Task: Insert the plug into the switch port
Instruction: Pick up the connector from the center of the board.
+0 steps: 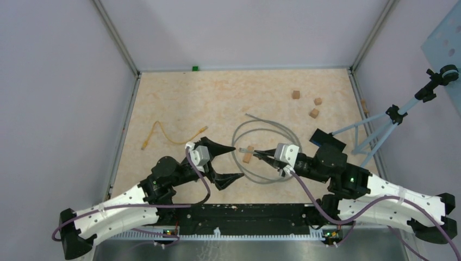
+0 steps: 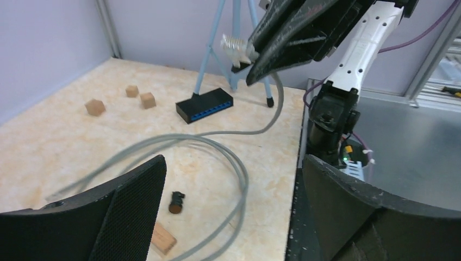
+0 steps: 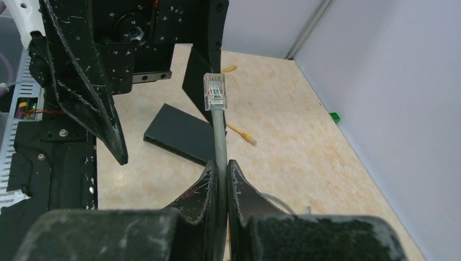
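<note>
My right gripper (image 1: 261, 154) is shut on the grey cable (image 1: 261, 128) just behind its clear plug (image 3: 214, 91). The plug sticks out past the fingertips (image 3: 209, 173) and points toward the left arm. It also shows in the top view (image 1: 242, 148) and in the left wrist view (image 2: 235, 46). The switch (image 2: 205, 105) is a black box with a row of blue ports. It lies on the table behind the right gripper, by the tripod foot, and is partly hidden by the right arm in the top view (image 1: 326, 137). My left gripper (image 1: 225, 162) is wide open and empty, facing the plug.
The cable loops on the table under both grippers. A light blue tripod (image 1: 380, 128) stands at the right. Three wooden cubes (image 1: 314, 113) lie at the back right and a yellow cable (image 1: 163, 133) at the left. A wood chip (image 1: 247, 157) and a small dark cylinder (image 2: 176, 201) lie inside the loop.
</note>
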Available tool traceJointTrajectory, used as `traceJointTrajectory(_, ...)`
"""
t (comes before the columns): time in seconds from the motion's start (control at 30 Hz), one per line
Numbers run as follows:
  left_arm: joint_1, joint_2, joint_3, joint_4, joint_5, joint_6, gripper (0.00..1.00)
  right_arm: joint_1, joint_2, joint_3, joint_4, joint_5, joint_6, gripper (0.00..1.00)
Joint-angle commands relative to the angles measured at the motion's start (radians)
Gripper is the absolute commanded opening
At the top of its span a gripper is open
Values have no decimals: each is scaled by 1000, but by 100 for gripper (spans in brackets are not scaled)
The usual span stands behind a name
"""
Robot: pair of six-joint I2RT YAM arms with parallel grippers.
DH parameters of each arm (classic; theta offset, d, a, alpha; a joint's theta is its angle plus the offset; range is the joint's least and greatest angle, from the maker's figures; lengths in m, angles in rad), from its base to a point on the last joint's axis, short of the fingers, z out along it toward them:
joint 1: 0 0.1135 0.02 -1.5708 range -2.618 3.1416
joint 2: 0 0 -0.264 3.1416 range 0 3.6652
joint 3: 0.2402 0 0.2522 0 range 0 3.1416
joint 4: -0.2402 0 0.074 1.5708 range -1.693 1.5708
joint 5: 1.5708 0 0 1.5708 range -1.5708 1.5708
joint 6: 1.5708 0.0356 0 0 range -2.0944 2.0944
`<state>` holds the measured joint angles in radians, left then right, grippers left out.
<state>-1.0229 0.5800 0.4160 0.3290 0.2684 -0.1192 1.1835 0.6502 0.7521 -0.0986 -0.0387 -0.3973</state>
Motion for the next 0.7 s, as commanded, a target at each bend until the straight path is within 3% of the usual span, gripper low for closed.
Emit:
traceJointTrajectory(0.0, -4, 8, 9, 121, 41, 153, 99, 50, 23, 6, 73, 34, -11, 0)
traceJointTrajectory(0.37, -3, -22, 25, 108, 183, 121, 99, 154, 96, 40, 80, 97, -74, 0)
traceJointTrajectory(0.67, -4, -29, 23, 120, 215, 60, 88, 230, 159, 52, 57, 223, -102, 0)
